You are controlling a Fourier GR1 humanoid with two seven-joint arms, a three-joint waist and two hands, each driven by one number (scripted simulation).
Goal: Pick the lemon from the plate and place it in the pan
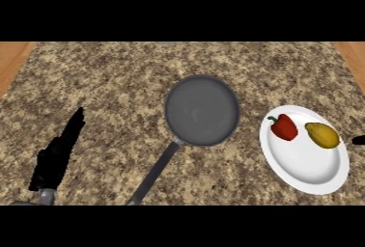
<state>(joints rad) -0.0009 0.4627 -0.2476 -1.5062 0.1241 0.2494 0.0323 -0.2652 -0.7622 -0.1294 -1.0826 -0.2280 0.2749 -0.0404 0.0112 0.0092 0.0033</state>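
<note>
A yellow lemon (322, 135) lies on the upper right part of a white plate (306, 169) at the right of the counter. Beside it on the same plate sits a red pepper (284, 127). A grey pan (203, 110) stands at the middle with nothing in it, its long handle (153, 174) running down toward the lower edge. My left hand (57, 154) rests at the lower left with straight fingers pointing up, holding nothing. Of my right hand (359, 141) only a black tip shows at the right edge, just right of the lemon and apart from it.
The speckled granite counter (107, 82) fills the view, with wooden strips (10, 60) at the far left and right corners. Bare counter lies between my left hand and the pan.
</note>
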